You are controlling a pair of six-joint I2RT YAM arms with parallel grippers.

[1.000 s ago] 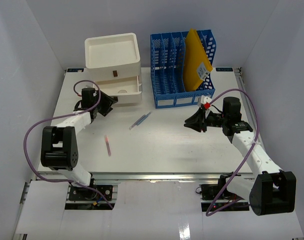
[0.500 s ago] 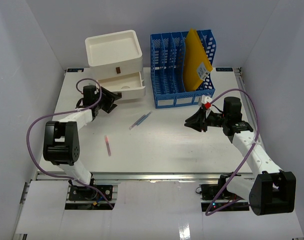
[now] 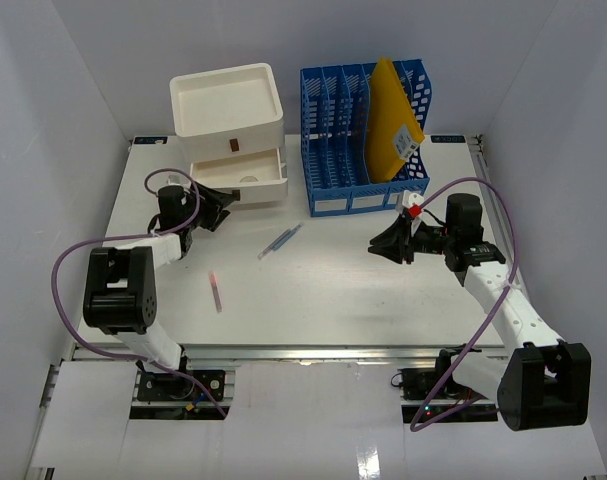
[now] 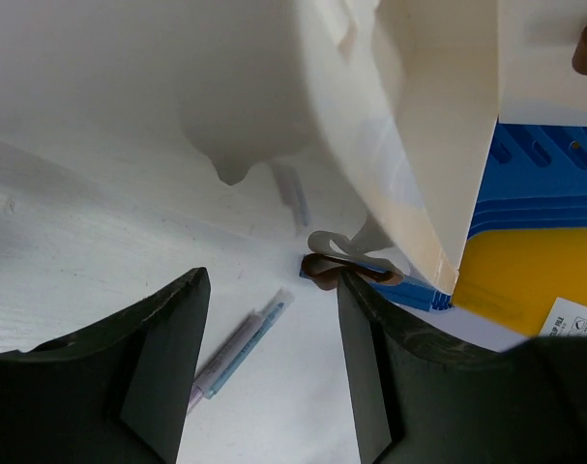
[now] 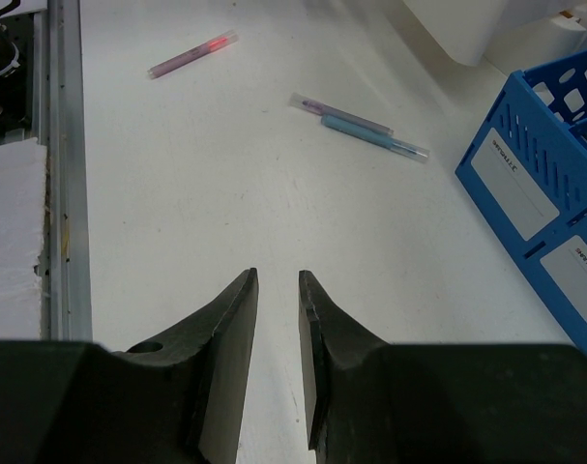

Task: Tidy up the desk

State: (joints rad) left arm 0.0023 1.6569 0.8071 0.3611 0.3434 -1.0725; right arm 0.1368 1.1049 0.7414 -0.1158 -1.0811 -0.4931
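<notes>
The desk (image 3: 333, 300) is a wide white tabletop with a metal rail (image 3: 313, 352) along its front. My left gripper (image 3: 219, 205) is open at the front of the white drawer box's (image 3: 226, 108) pulled-out lower drawer (image 3: 245, 176), holding nothing. In the left wrist view the drawer (image 4: 409, 116) hangs close above my open left gripper (image 4: 271, 280), and two pens (image 4: 240, 348) lie on the desk beyond. My right gripper (image 3: 388, 243) hovers over the desk's right half. Its jaws are a narrow gap apart with nothing between them (image 5: 278, 275).
A blue file rack (image 3: 368, 150) holding a yellow envelope (image 3: 393, 118) stands at the back, right of the drawer box. A blue and a purple pen (image 3: 280, 241) lie mid-desk, and a red pen (image 3: 215, 291) lies nearer the front left. White walls close in three sides.
My left arm shifted a little at the drawer's front, and the drawer and box moved slightly with it. The right arm has not moved.
</notes>
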